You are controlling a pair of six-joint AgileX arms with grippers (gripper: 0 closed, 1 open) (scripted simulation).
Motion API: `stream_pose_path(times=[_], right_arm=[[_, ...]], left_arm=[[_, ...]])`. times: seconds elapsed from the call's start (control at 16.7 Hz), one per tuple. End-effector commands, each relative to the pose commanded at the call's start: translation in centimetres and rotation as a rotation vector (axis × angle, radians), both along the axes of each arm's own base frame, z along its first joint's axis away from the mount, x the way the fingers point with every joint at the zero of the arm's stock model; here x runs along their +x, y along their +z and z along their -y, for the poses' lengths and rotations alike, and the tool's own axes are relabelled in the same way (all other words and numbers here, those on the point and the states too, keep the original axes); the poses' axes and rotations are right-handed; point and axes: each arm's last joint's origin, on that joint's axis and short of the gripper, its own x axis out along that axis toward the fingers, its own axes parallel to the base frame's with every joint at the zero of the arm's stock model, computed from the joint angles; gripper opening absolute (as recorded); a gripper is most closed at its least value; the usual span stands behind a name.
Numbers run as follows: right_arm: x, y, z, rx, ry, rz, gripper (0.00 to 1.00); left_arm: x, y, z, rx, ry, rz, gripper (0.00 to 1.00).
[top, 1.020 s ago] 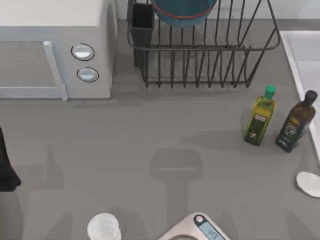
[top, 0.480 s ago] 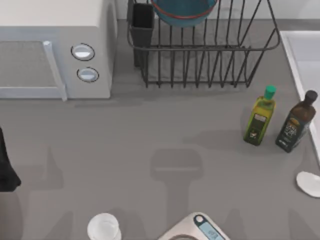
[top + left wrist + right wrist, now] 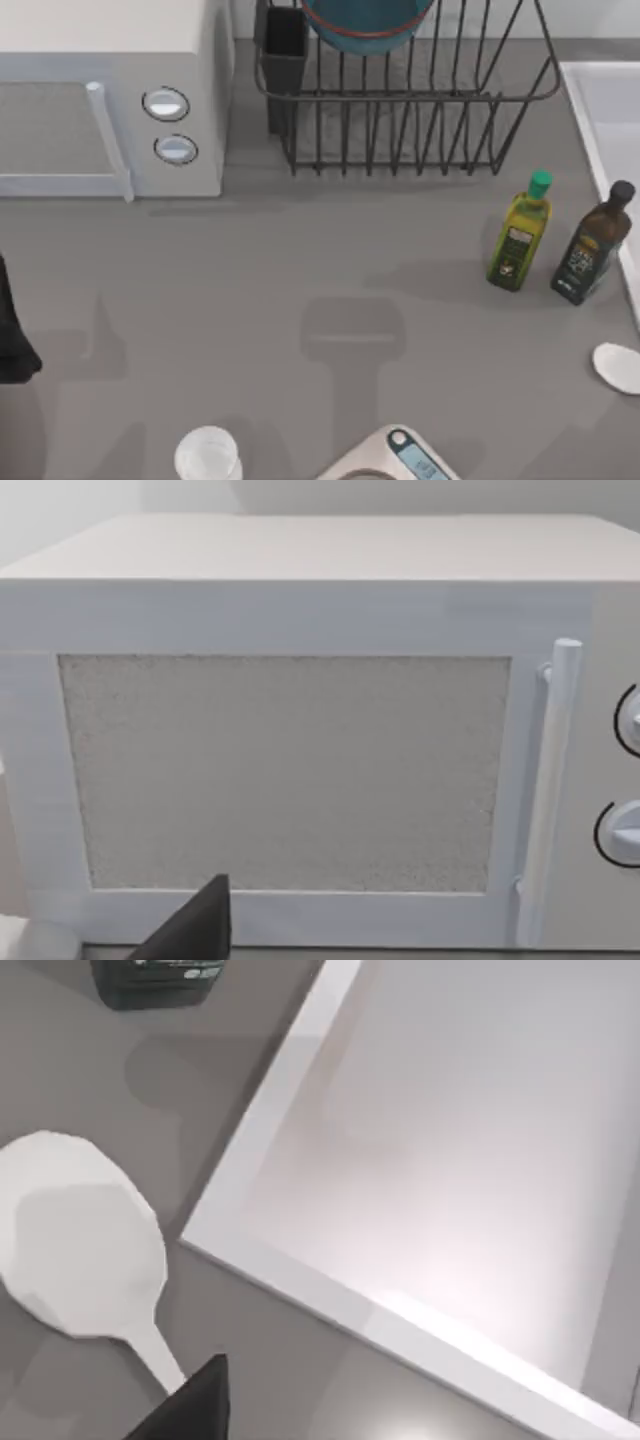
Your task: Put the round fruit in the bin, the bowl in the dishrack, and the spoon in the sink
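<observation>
The blue bowl (image 3: 365, 20) with its reddish rim rests inside the black wire dishrack (image 3: 400, 97) at the back. The white spoon (image 3: 616, 366) lies flat on the table at the right edge, just off the near corner of the pale sink (image 3: 590, 130). In the right wrist view the spoon's oval scoop (image 3: 85, 1245) sits beside the sink rim (image 3: 270, 1110), and my right arm's dark fingertip (image 3: 195, 1405) hovers close to the handle. My left arm (image 3: 10, 335) waits at the table's left edge, facing the microwave (image 3: 300, 770). The round fruit and the bin are out of view.
A white microwave (image 3: 110, 100) stands at the back left. Near the sink, a green-capped oil bottle (image 3: 520, 245) and a dark bottle (image 3: 592, 245) stand just behind the spoon. At the front edge are a translucent cup (image 3: 208, 455) and a kitchen scale (image 3: 400, 460).
Faint shadows on the table left of the bottles have shifted slightly. The bowl, spoon and bottles have not moved.
</observation>
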Motion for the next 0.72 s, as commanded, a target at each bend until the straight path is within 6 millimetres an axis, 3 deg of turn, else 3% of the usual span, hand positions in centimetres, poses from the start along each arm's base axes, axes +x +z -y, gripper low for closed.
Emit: stream_pose_path(times=[0.36,0.72], right_arm=[[5.3,-0.2,1.1,-0.14,0.301,-0.546,1.0],[7.7,-0.9,1.8,-0.14,0.466,-0.764,1.0]], left_arm=[[0.0,0.0,0.0,0.0,0.0,0.0,1.0],[0.0,0.0,0.0,0.0,0.0,0.0,1.0]])
